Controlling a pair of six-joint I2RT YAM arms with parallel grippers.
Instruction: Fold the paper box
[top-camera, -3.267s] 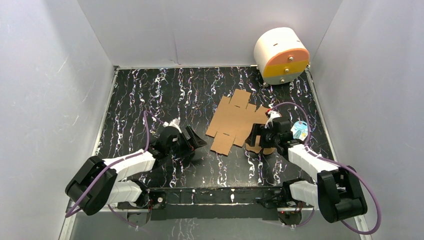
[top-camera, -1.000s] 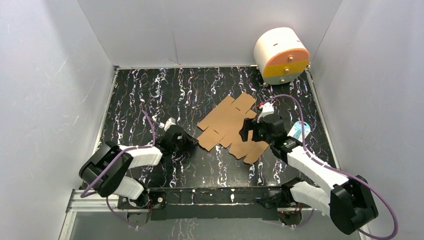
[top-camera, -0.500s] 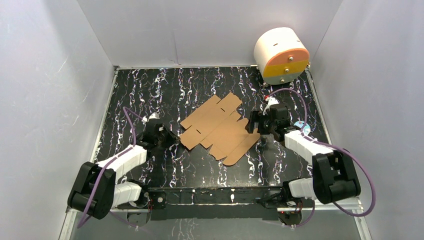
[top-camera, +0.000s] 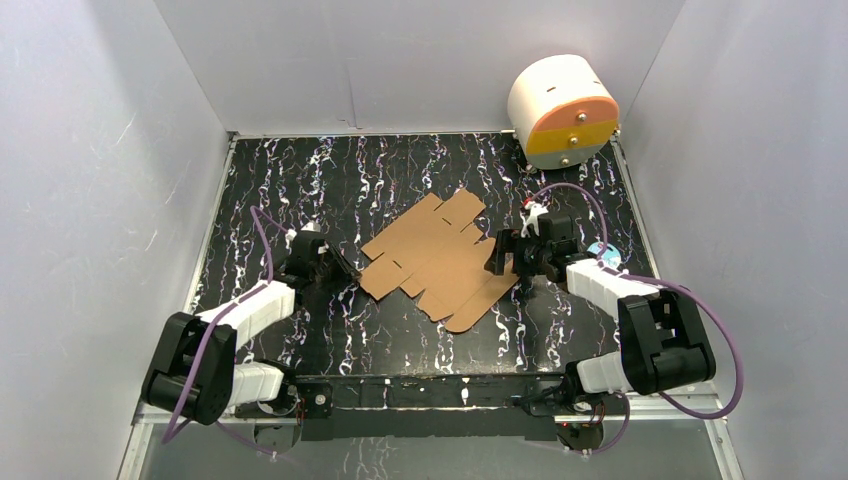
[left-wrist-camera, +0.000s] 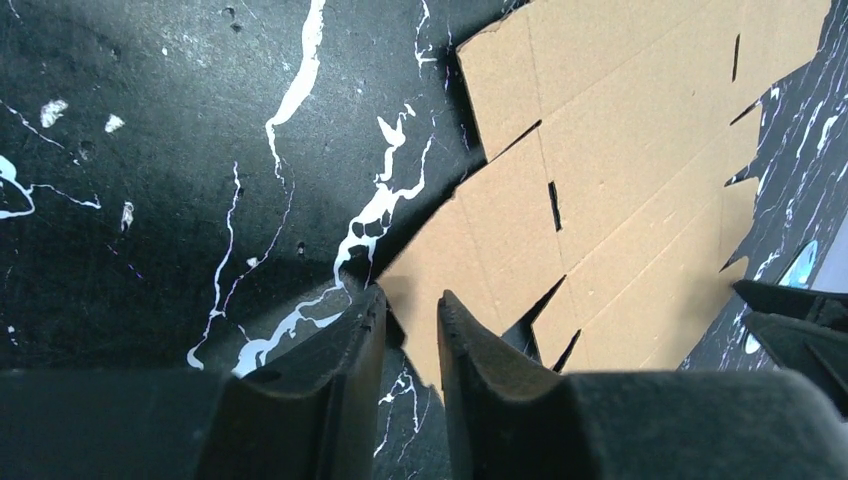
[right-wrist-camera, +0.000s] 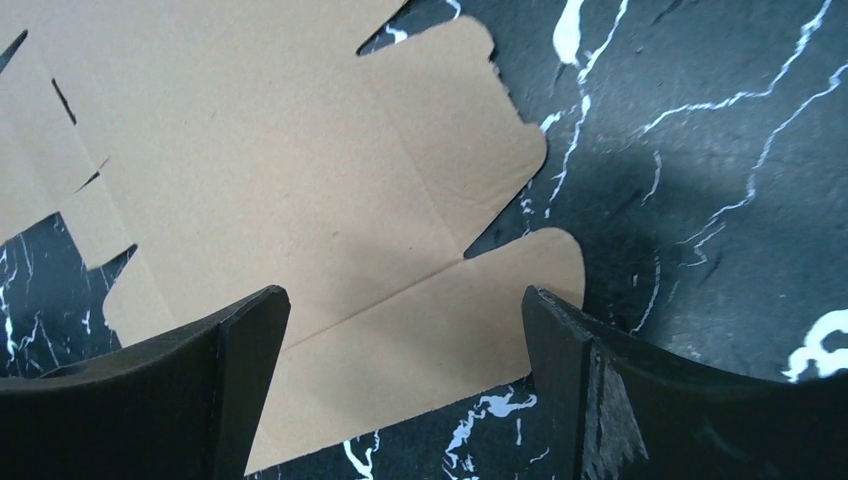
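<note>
The paper box (top-camera: 435, 258) is a flat brown die-cut cardboard sheet with flaps and slots, lying on the black marbled table. My left gripper (top-camera: 343, 271) is low at the sheet's left corner. In the left wrist view its jaws (left-wrist-camera: 410, 298) stand a narrow gap apart with the corner of the paper box (left-wrist-camera: 620, 180) between the tips. My right gripper (top-camera: 503, 256) is at the sheet's right edge. In the right wrist view it (right-wrist-camera: 405, 295) is wide open over a rounded flap of the paper box (right-wrist-camera: 300, 180), holding nothing.
A white cylinder with an orange-and-yellow face (top-camera: 562, 110) stands at the back right corner. A small blue-and-white object (top-camera: 601, 250) lies just right of the right arm. White walls close in the table on three sides.
The sheet has slid left and turned since the earliest frame. In the last half second it stays put, the left jaws have parted slightly, and the right gripper has shifted a little.
</note>
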